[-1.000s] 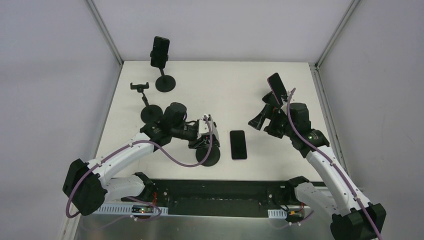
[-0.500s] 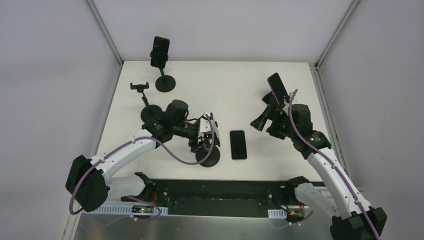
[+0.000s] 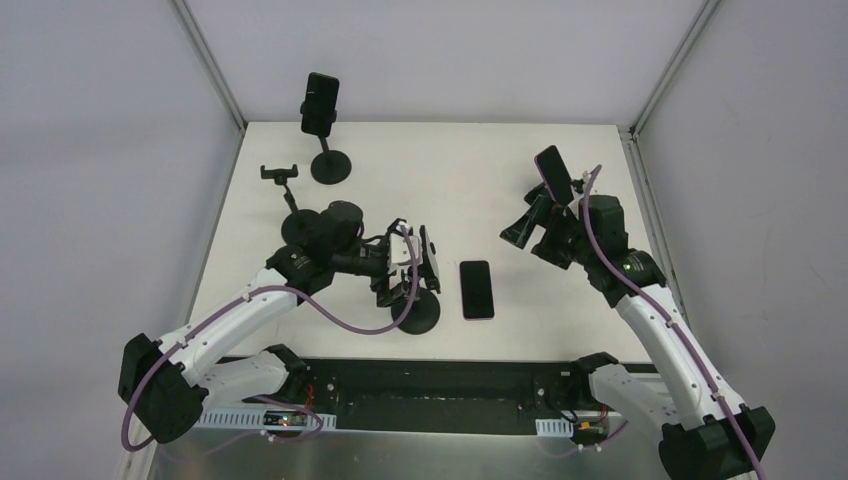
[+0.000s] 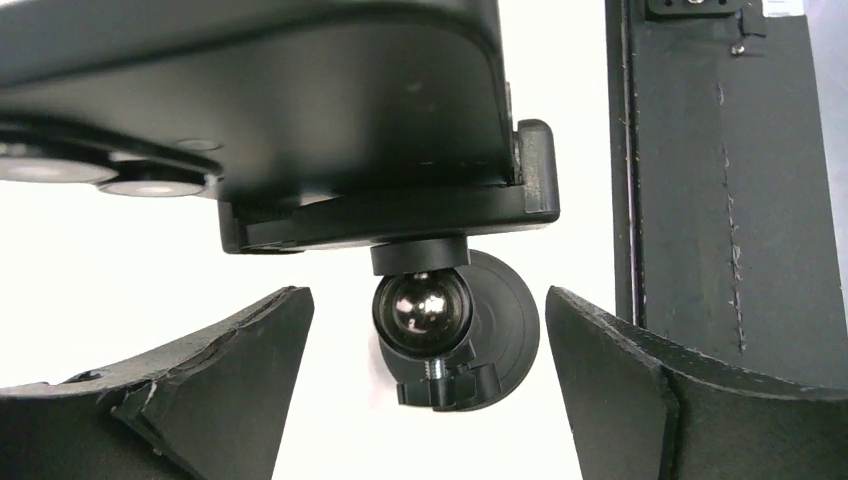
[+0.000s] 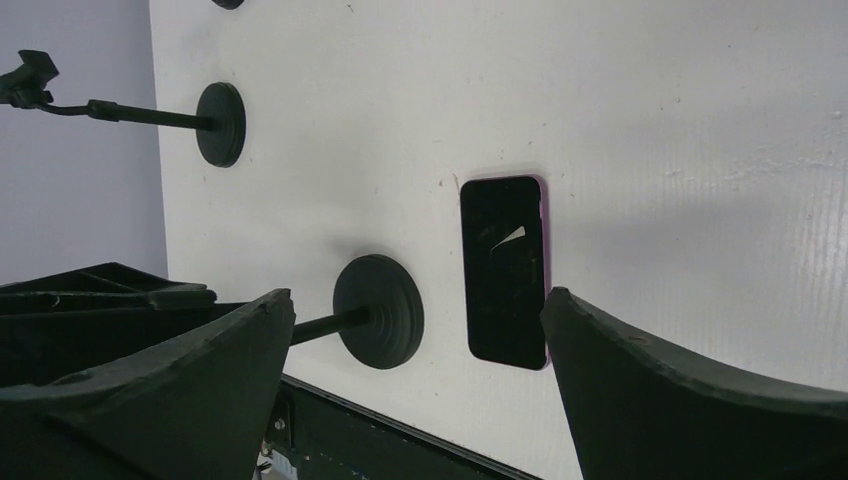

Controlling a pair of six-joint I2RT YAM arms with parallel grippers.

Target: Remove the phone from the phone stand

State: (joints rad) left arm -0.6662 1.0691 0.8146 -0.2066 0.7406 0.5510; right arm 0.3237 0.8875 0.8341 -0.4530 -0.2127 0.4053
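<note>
The left pincer (image 4: 425, 300) and right pincer (image 5: 416, 296) gape empty, the left straddling the ball joint (image 4: 420, 308) below the phone (image 4: 250, 85), probably to brace it.

Left arm (image 3: 235, 310) and right arm (image 3: 665, 345): white link shells, black joint housings, black bases. One purple cable (image 3: 345, 318) runs externally along each arm. Left gripper (image 4: 425, 295) and right gripper (image 5: 417, 295) carry matte black, wedge-shaped fingers (image 4: 225, 385) with chipped edges.

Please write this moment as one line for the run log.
left gripper: open, stand ball joint between jaws | right gripper: open, empty | loose phone: flat on table
</note>
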